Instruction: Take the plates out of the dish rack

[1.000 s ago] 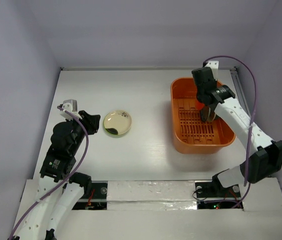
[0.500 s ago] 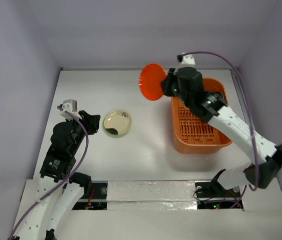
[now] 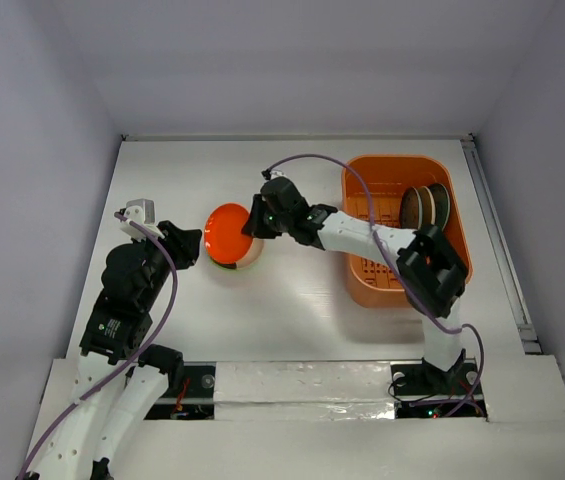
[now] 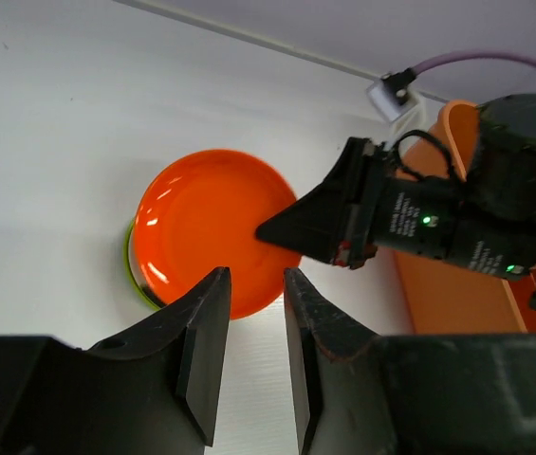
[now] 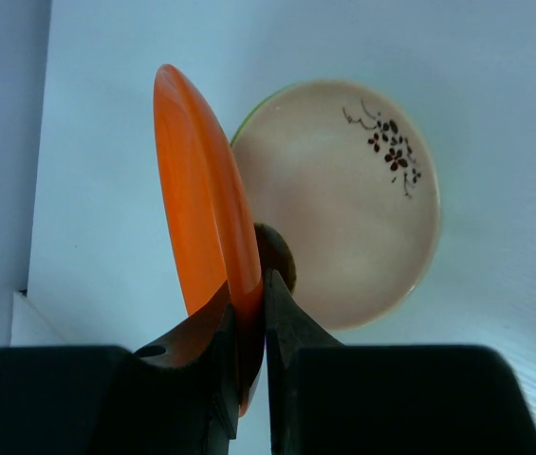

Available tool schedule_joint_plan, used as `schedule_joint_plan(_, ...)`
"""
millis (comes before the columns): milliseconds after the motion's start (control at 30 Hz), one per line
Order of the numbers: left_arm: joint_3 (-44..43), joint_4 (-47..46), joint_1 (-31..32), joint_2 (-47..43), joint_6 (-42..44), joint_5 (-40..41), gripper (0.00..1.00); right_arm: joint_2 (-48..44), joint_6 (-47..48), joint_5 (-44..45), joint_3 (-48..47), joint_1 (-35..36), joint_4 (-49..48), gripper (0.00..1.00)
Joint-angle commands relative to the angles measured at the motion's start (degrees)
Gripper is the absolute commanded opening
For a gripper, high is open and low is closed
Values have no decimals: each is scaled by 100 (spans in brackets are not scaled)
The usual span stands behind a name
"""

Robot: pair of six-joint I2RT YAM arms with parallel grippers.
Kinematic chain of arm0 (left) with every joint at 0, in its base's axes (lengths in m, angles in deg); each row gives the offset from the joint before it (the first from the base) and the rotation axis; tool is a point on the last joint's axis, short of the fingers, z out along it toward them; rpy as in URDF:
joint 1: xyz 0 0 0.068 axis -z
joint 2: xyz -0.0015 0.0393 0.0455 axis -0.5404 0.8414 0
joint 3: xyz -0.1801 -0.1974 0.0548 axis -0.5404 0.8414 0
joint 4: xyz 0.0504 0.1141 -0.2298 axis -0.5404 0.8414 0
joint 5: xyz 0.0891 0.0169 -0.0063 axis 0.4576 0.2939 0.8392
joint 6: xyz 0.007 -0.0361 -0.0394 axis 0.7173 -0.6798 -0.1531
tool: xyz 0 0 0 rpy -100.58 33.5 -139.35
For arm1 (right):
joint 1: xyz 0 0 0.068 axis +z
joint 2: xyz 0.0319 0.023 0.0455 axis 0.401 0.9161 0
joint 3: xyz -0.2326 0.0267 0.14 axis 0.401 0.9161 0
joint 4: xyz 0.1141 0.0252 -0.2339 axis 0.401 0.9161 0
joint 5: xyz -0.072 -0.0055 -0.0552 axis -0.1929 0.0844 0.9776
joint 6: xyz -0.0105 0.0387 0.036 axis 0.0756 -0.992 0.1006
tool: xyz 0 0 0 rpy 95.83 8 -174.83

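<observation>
Clamping the red-orange plate (image 3: 230, 232) by its rim in the right gripper (image 3: 254, 225), jaws nearly closed, plate tilted steeply over the green-rimmed plate (image 5: 343, 209) on the table (image 3: 292, 310). Left gripper (image 4: 251, 294) partly open, empty, near both. Other dark-rimmed plates (image 3: 424, 207) standing on edge in the dish rack's (image 3: 362, 290) far right corner.

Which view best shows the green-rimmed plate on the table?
Right wrist: the green-rimmed plate shows its pale flowered face. In top and left wrist views the orange plate covers all but a rim sliver.
</observation>
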Motion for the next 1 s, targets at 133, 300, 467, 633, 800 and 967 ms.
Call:
schedule_joint_plan(133,38,-206,-12,3,20,-155,26,317,-695,-208,245,64,-1037,13)
schedule_joint_plan(300,38,-206,-12,-6,20,-172,27,326,-740,29,456,64,-923,29)
schedule_joint_plan(467,38,-206,-12,-32,20,-164,27,326,-590,276,404,64,-581,49)
schedule_joint_plan(633,38,-214,-12,-32,20,-172,27,81,-107,706,202,64,8,77)
schedule_joint_plan(800,38,-223,-12,-49,20,-199,27,-411,630,1496,-70,64,1045,87)
schedule_joint_plan(967,47,-223,-12,-58,20,-199,27,-1342,1001,2910,43,64,1706,32)
